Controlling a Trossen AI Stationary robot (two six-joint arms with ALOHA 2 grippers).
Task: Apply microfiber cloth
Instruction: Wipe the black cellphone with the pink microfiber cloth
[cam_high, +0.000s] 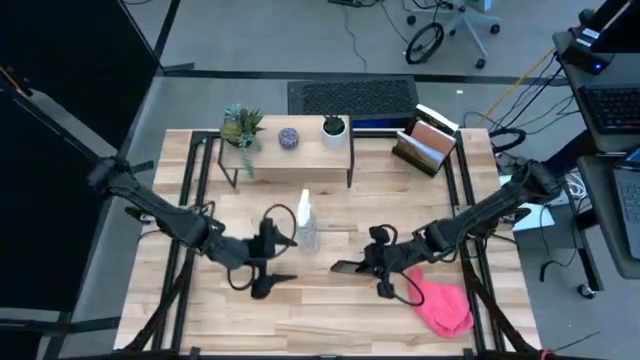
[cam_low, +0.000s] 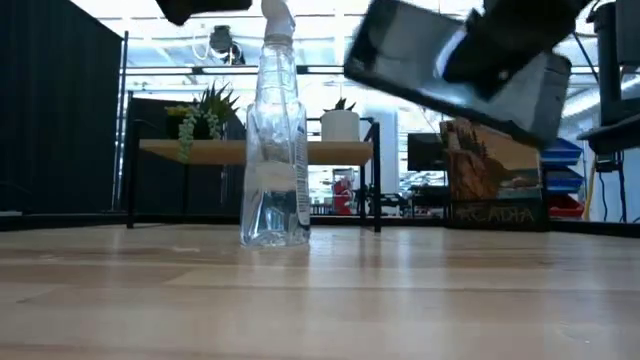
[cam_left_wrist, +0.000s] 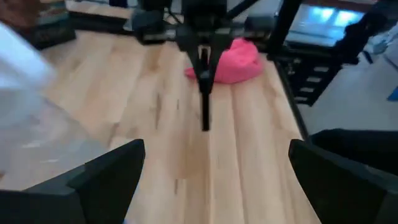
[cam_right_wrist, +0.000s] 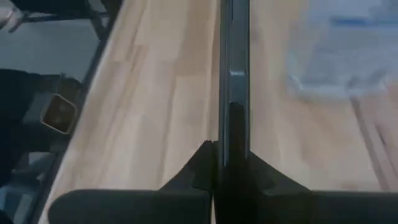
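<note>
Near the table's (cam_high: 330, 310) front-right edge lies the microfiber cloth (cam_high: 442, 305); right fingers (cam_right_wrist: 199, 168) clamp the smartphone (cam_high: 347, 267), left fingers (cam_left_wrist: 106, 180) apart.

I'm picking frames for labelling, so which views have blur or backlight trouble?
Low view: bright room lights behind leave the held smartphone a dark shape; the spray bottle is clear. Left wrist view: soft all over, the microfiber cloth blurred, the left gripper open. Right wrist view: the bottle is a smear, while the right gripper and phone edge stay sharp. High view: evenly lit.

One cloth (cam_high: 441, 305), one bottle (cam_high: 305, 224), one phone (cam_high: 350, 267)
</note>
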